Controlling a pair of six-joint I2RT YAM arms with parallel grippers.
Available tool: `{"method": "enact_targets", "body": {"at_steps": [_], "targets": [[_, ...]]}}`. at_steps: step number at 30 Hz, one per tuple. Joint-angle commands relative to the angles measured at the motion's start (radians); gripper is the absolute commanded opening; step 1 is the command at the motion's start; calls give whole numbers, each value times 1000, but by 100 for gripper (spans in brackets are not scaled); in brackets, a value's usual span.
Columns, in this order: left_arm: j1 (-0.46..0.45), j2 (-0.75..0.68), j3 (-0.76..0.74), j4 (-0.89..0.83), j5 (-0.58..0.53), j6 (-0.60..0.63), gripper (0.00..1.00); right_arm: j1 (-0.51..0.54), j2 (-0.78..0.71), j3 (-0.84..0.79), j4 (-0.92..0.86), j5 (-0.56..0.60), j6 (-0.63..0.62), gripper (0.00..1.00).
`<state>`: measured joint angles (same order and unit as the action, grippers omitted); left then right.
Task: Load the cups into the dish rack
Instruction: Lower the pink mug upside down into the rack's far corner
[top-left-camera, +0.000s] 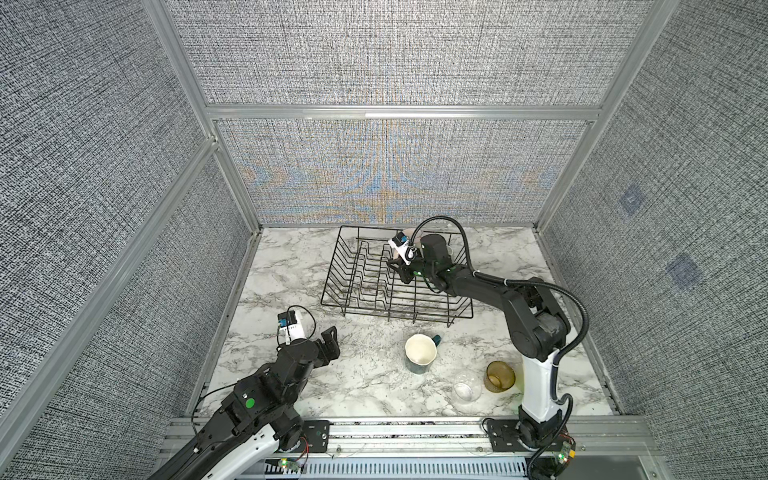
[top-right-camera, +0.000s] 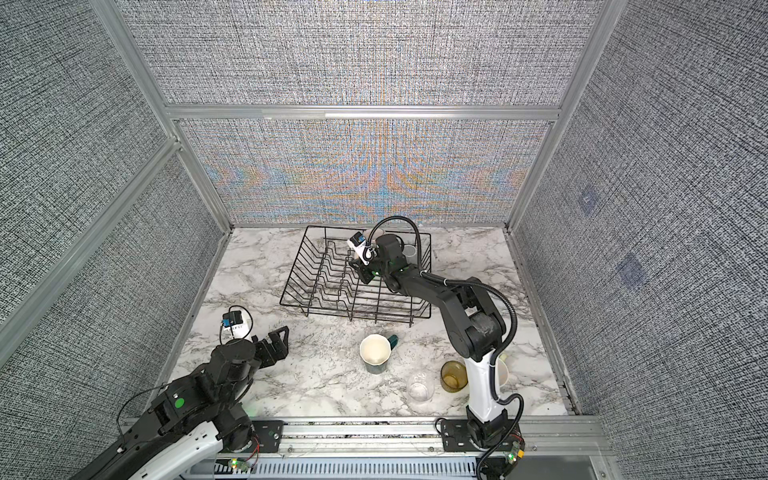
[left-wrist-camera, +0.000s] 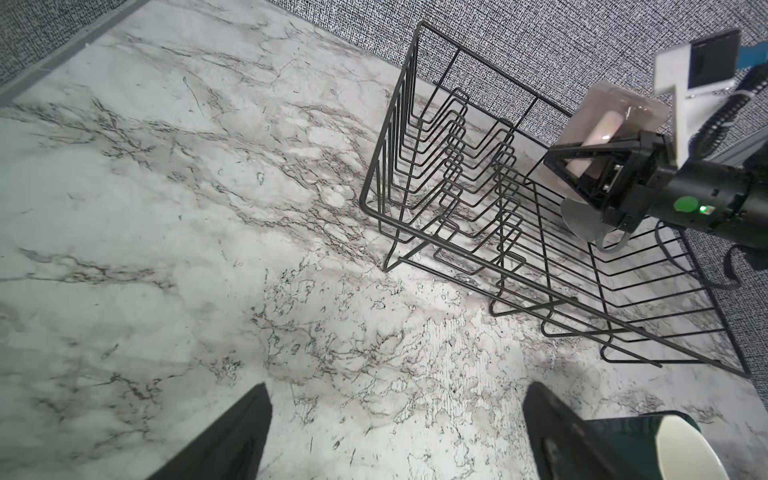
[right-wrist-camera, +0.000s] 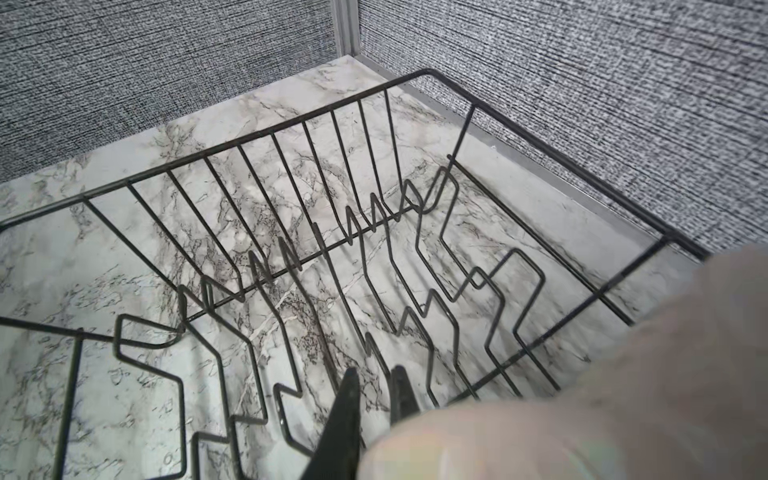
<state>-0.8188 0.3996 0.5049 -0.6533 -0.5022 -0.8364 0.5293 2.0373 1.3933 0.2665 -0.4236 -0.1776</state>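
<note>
- In the left wrist view, the right jaws are clamped on the handle of the pink mug (left-wrist-camera: 615, 116). They hold it inside the rack (left-wrist-camera: 390, 137), just beside a grey mug (left-wrist-camera: 582, 220).
- The right wrist view shows that pink mug only as a pale blur, with the jaws nearly together above the dividers.
- The left jaws stand wide apart and empty over the bench (top-left-camera: 291, 266), near the teal mug (top-left-camera: 419, 357).
- The amber tumbler (top-left-camera: 500, 376) and clear tumbler (top-left-camera: 467, 390) stand on the bench in front of the rack.
- A top view shows the yellow-green cup (top-right-camera: 503, 372) behind the right arm.
</note>
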Motion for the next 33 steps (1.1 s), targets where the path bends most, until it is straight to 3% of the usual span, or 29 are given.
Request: {"method": "enact_targets", "body": {"at_steps": [1,9,18,24,33], "targets": [[4,-22,12,-29,-5,16,95,-25,22,33,65,-119,-92,0],[6,-56,34,-85,69,51,98,-84,96,107,-21,-220,-183,0],[6,-4,24,-31,102,52,98,-73,118,187,-191,-177,-243,0],[5,52,38,-14,147,54,99,-87,147,281,-397,-154,-451,0],[5,85,27,30,174,47,99,-100,214,357,-402,-218,-494,0]]}}
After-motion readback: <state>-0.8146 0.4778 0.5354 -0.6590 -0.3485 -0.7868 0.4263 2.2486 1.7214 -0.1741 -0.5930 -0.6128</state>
